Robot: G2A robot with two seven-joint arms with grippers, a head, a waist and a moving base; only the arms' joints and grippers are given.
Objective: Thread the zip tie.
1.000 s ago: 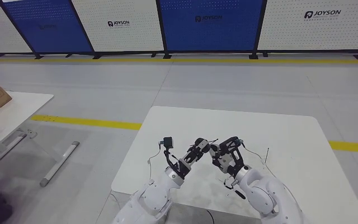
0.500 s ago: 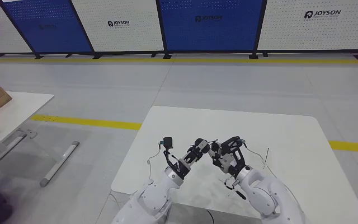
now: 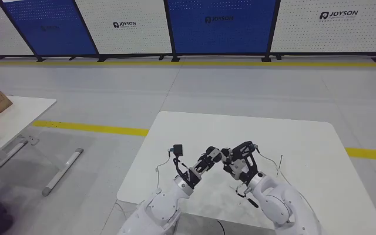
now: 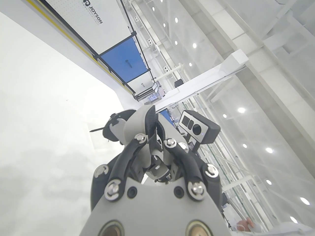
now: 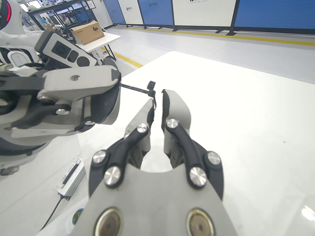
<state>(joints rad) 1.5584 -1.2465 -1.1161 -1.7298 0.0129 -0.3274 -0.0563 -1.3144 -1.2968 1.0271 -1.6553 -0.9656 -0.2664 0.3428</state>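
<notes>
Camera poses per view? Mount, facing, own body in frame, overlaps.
Left wrist view: behind the left gripper, tilted up toward the ceiling; own fingers show, the other arm's wrist camera beyond.
Right wrist view: behind the right gripper, facing across the table; own fingers show, left gripper alongside.
Top view: on the robot above its arms, looking down at the table; both arms show.
Shared: top and right wrist views both show both grippers, zip tie between them.
</notes>
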